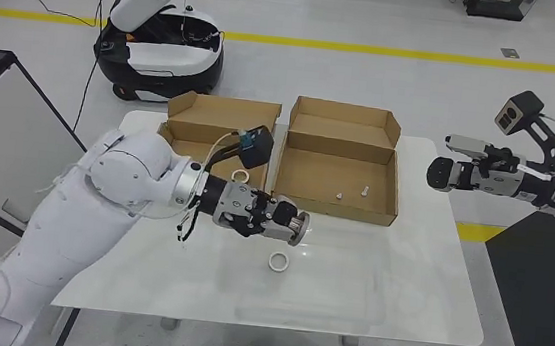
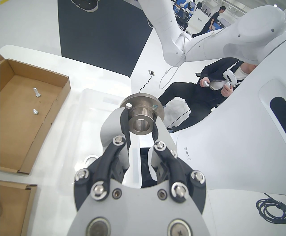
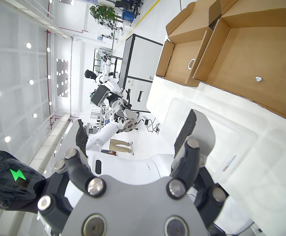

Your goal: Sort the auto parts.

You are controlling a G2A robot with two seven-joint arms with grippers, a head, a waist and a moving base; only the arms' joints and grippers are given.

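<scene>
My left gripper (image 1: 288, 222) hangs above the table's middle, shut on a metal flanged hub (image 1: 298, 227). In the left wrist view the hub (image 2: 139, 125) sits between the black pads (image 2: 124, 125). A white ring (image 1: 278, 262) lies on the table just in front of it. The left cardboard box (image 1: 208, 111) holds another white ring (image 1: 240, 175). The right box (image 1: 334, 211) holds two bolts (image 1: 313, 193) (image 1: 337, 189). My right gripper (image 1: 434, 173) hovers off the table's right edge, open and empty (image 3: 136, 127).
The two boxes stand side by side at the table's back, flaps raised. A clear shallow tray (image 2: 98, 100) rests on the table's front part. Another robot (image 1: 165, 42) stands on the floor beyond the far left corner.
</scene>
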